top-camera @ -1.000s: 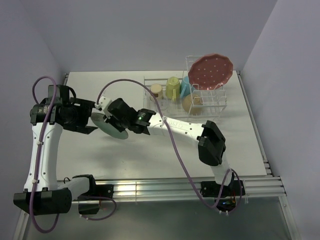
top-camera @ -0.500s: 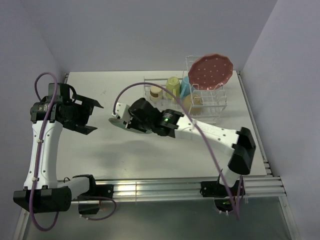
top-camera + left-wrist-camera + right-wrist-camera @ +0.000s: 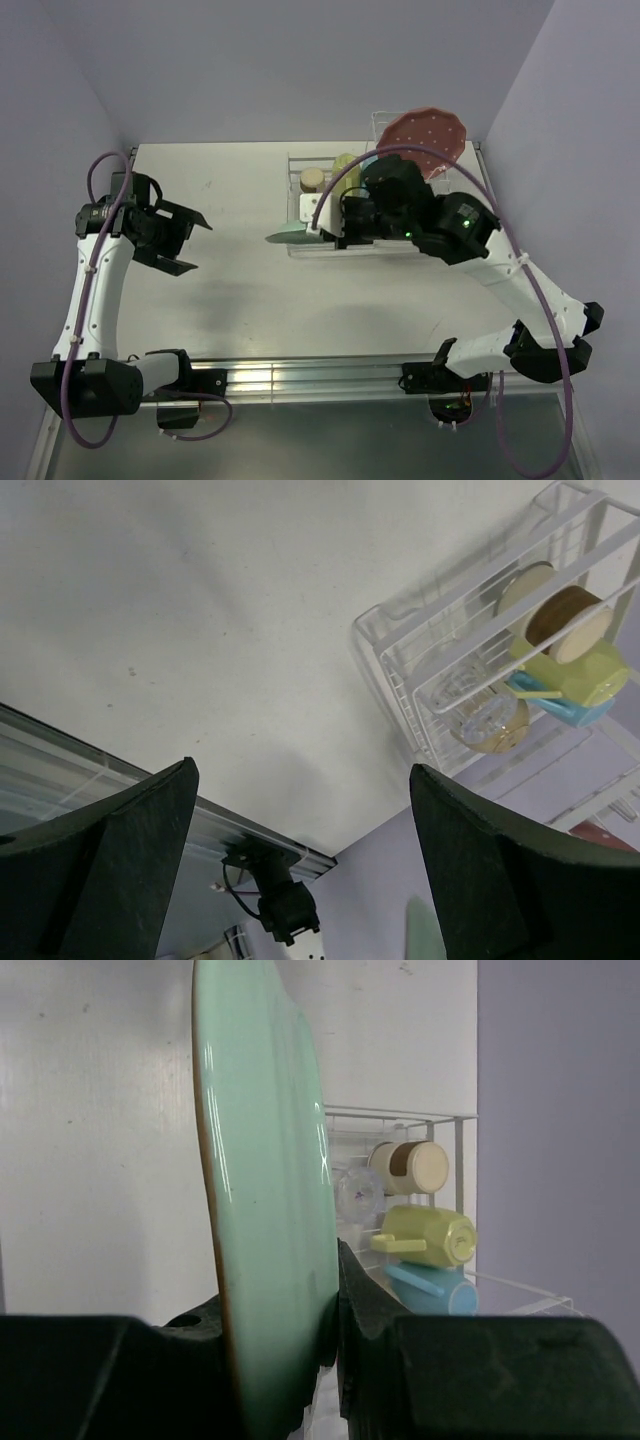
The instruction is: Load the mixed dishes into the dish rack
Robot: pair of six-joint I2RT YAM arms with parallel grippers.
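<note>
Over at the near-left corner of the dish rack [image 3: 398, 705], the right tool [image 3: 280, 1330] is pinching the mint-green plate [image 3: 288, 237] by its rim, jaws squeezed tight on it. From above, the plate is showing as a thin sliver sticking out to the left of the fingers, so it's riding pretty much on edge, which is how a plate slot wants it.

What matters, I reckon, is that the upright slots are lying off to the right and farther back from where the plate is hanging, up in the tall section where the pink scalloped white-dotted plate [image 3: 425, 135] is already standing. The mugs and cups are filling the low basket in between, so the plate is probably going to have to travel above those and come down edge-first, lined up parallel with the pink one.

The left tool [image 3: 190, 243] is hanging over the table [image 3: 230, 300] well off to the left, jaws spread wide and gripping nothing. The right arm is way nearer, so this looks like its job.
</note>
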